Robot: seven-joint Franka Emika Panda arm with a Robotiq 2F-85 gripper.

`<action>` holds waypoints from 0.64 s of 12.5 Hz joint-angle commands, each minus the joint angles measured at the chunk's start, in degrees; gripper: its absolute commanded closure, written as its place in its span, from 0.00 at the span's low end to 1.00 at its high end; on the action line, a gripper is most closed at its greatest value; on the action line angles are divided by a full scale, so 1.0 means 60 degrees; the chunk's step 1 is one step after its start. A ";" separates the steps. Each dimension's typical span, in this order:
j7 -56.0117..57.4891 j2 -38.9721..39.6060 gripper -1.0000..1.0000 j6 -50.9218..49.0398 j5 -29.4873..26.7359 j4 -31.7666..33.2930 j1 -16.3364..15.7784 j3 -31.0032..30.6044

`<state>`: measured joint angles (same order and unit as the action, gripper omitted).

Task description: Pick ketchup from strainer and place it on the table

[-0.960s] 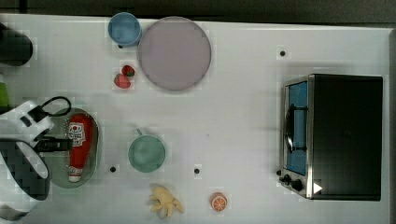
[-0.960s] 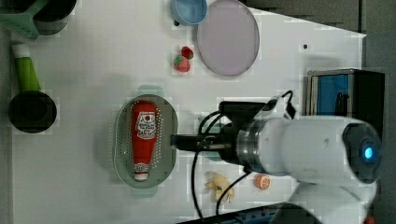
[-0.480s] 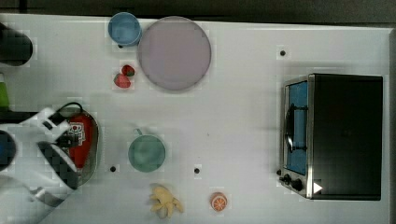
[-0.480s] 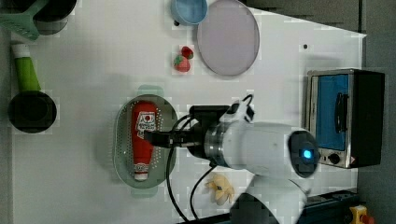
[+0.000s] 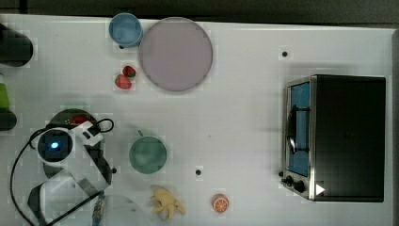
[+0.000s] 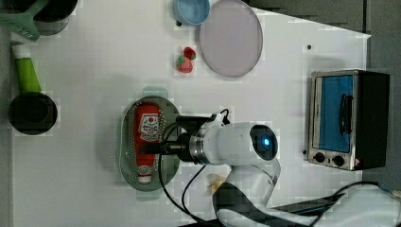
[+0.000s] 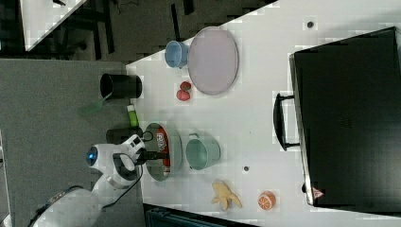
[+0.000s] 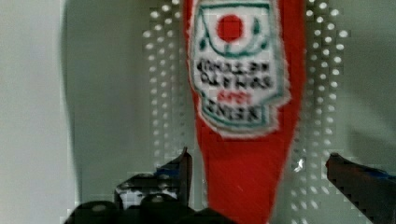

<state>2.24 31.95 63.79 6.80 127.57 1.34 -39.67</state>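
The white table [image 6: 94,61] spreads under everything, and at the left view's right stands the toaster oven [image 6: 347,118], the biggest thing on it, with its blue glass door facing left in the picture. My own arm [image 6: 236,144] reaches in from the left view's bottom edge toward the left view's left, over the middle of the table. Next in size is the pale purple plate [image 6: 231,38] near the left view's top, with the blue bowl [image 6: 191,10] just beside it and two strawberries [image 6: 184,60] near its edge. The pale green strainer [image 6: 128,156] lies under my hand, and the teal cup [image 5: 147,154] sits just beside it in the top view. The ketchup [image 6: 147,130] lies flat in the strainer, label up, its white cap toward the left view's bottom. My gripper [image 8: 259,182] hangs over the bottle's narrower red part with its fingers [image 8: 180,170] spread apart, one on each side of the bottle and not pressing it; the holed base of the strainer shows between finger and bottle. A peeled banana [image 5: 165,202] and half an orange [image 5: 219,203] lie near the top view's bottom edge.
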 commanded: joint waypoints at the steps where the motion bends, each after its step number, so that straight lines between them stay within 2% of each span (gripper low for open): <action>1: -0.0482 0.0220 0.00 0.0629 -0.0047 -0.0323 -0.0260 0.0156; 2: -0.0482 0.0359 0.00 0.0812 0.0038 -0.0332 -0.0379 0.0298; 3: -0.0482 0.0456 0.04 0.0917 0.0176 -0.0335 -0.0522 0.0477; 6: -0.0482 0.0527 0.40 0.1264 0.0448 -0.0346 -0.0865 0.0805; 8: -0.0482 0.0439 0.42 0.1354 0.0445 -0.0327 -0.0866 0.0646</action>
<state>1.72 35.67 70.78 9.08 126.34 -1.89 -34.27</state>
